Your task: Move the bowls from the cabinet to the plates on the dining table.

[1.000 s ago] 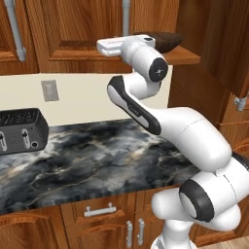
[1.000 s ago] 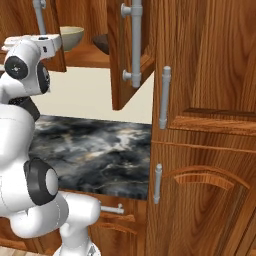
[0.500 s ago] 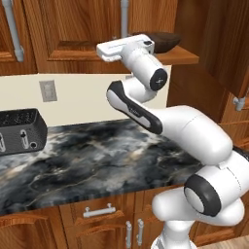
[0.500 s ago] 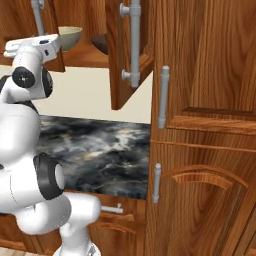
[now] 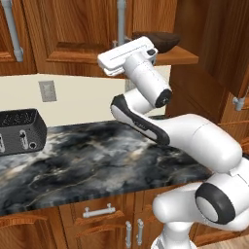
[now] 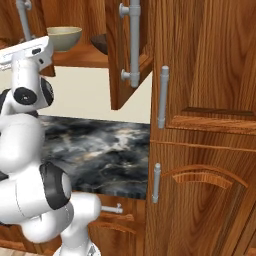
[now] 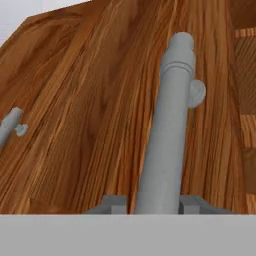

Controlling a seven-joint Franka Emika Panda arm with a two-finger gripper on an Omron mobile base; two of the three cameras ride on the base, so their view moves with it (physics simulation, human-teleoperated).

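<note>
The two-finger claw (image 7: 148, 202) has narrowed onto the long grey bar handle (image 7: 167, 130) of the reddish-brown wooden cabinet door (image 7: 95, 105); its tips flank the bar closely, though contact cannot be confirmed. This suggests door handling, not retrieval. Beyond the claw, the dark brown bowl (image 5: 158, 41) and the pale cream bowl (image 6: 63, 37) sit on the cabinet shelf (image 5: 182, 56). The dark bowl is partly cut off behind the door.
</note>
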